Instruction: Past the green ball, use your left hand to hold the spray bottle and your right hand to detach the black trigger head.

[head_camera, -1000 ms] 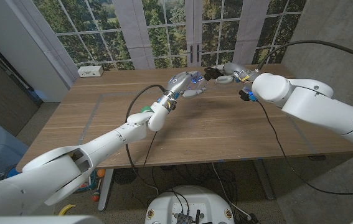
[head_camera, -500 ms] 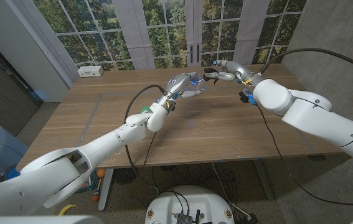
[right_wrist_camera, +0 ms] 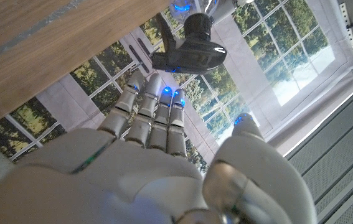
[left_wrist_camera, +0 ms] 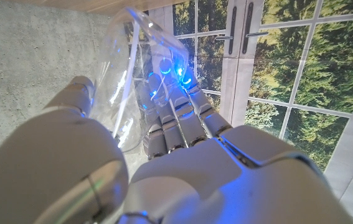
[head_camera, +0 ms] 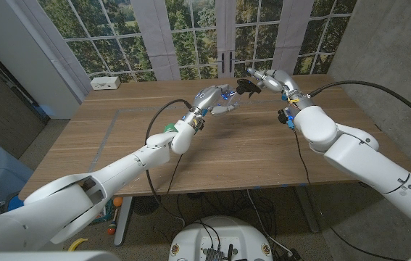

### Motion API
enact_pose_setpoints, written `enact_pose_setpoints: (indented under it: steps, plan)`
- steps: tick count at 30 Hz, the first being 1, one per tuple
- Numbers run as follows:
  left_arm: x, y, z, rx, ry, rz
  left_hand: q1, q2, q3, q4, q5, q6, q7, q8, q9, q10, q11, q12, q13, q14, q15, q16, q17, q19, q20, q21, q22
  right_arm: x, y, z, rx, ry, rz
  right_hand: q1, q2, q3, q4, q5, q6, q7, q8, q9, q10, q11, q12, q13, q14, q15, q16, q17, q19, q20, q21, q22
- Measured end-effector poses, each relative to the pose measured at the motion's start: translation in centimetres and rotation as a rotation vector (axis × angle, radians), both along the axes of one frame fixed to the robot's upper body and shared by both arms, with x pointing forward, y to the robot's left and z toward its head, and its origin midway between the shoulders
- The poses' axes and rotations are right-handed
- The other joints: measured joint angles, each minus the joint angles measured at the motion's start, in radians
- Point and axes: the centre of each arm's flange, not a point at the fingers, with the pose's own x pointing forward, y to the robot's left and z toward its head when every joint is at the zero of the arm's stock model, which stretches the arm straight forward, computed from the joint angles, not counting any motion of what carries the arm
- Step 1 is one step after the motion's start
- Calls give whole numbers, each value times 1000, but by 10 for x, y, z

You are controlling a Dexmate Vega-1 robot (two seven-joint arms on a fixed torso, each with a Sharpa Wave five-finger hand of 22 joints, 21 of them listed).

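No readable text, label, brand, number or sign appears on any surface. The clear spray bottle carries no legible label. The black trigger head shows no marking. The white box at the far left of the table is too small to read.

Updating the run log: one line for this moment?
left hand: holds bottle | right hand: empty, raised clear of trigger head | head: on bottle

- Left arm stretched out across the bench, left hand raised, fingers wrapped round the spray bottle.
- Right arm bent in from the side, right hand up by the trigger head, fingers extended.
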Motion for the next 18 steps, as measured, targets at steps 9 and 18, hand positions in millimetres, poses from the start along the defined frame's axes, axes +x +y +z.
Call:
enact_pose_setpoints:
  steps: [9,18]
  plan:
    - [1,0,-1,-8,-9,5,0,0,0,0,0,0,0,0,0,0,0,0,0,0,0,-7,8,-4,-4,8,-5,-9,8,-4,52,-31,-127,5,26,4,-63,5,73,-14,85,68,146,-11,63,76,244,-67,204,148,197,-36,97,19]
    - [2,-1,1,-5,-24,8,0,0,0,0,-1,0,0,0,0,0,0,0,1,0,0,-11,10,-4,-4,14,-10,-14,3,-3,52,-1,-266,4,47,8,-74,1,62,6,81,99,352,-10,182,156,373,-83,317,219,240,-40,145,36]
